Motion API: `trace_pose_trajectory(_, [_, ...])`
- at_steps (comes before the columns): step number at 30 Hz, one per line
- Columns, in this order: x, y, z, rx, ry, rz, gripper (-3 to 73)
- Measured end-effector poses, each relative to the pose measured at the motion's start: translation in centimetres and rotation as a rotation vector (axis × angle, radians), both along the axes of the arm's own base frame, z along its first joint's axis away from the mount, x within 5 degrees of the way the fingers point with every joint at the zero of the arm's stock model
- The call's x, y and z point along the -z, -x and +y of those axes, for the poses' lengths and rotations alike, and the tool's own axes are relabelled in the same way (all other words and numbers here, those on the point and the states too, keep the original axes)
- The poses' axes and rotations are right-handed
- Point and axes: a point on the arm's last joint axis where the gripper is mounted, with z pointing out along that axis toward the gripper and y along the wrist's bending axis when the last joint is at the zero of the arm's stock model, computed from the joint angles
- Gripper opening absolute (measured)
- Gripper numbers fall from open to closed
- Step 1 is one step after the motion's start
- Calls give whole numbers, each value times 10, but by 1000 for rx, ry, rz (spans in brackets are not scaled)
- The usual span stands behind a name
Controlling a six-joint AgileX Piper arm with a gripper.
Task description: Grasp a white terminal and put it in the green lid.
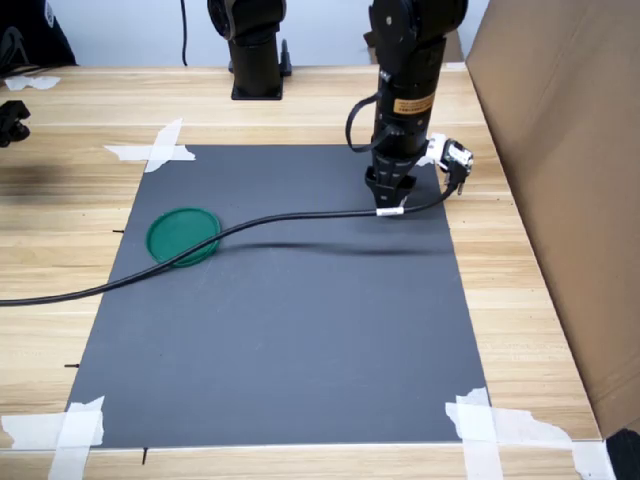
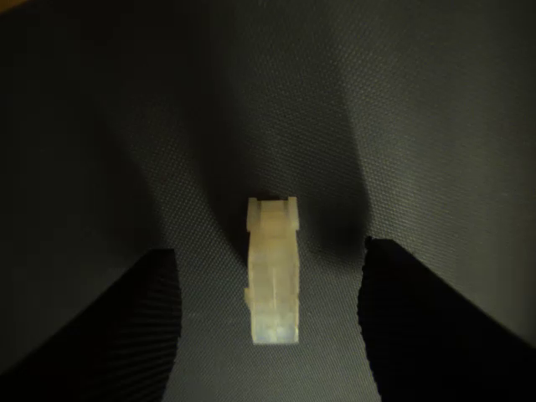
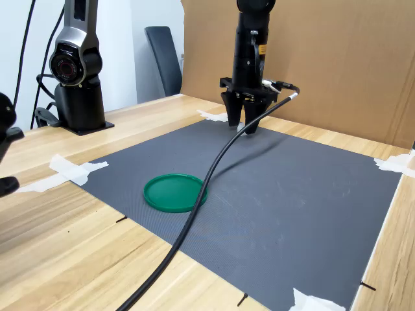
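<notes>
In the wrist view the white terminal (image 2: 272, 272) lies on the dark mat, a small translucent block set lengthwise between the two dark fingers (image 2: 126, 327), with a gap on each side. My gripper (image 2: 268, 322) is open around it and touches neither side. In both exterior views the gripper (image 1: 388, 203) (image 3: 241, 123) points straight down at the mat's far part, and in the second the terminal shows partly between the fingertips. The green lid (image 1: 183, 236) (image 3: 174, 192) lies flat and empty on the mat, far off toward the first exterior view's left.
A black cable (image 1: 300, 215) runs from the wrist across the mat (image 1: 300, 340) and over the lid's edge. A cardboard wall (image 1: 570, 150) stands at the first exterior view's right. A second arm's base (image 1: 255, 50) is at the back. White tape strips (image 1: 160, 150) hold the mat's corners.
</notes>
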Motion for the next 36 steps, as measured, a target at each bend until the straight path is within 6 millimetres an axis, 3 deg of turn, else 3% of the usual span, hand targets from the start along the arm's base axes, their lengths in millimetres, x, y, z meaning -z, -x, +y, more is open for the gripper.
trace_pose_trajectory(6, [6, -1, 1, -7, 8, 9, 532])
trace_pose_trajectory(10, [6, -1, 1, -8, 8, 9, 478])
trace_pose_trajectory(15, [8, -1, 2, -3, 3, 16, 317])
trace_pose_trajectory(16, [8, -1, 2, -3, 3, 16, 265])
trace_pose_trajectory(17, [8, -1, 2, 5, -2, 20, 166])
trace_pose_trajectory(19, [8, -1, 2, 6, -3, 19, 85])
trace_pose_trajectory(27, [6, -1, 2, 25, -14, 18, 83])
trace_pose_trajectory(31, [-10, 2, 0, 27, -40, -13, 83])
trace_pose_trajectory(32, [-31, 4, -6, 39, -81, -63, 83])
trace_pose_trajectory(35, [-54, 1, -17, 71, -112, -106, 83])
trace_pose_trajectory(36, [-70, -2, -26, 100, -129, -132, 83])
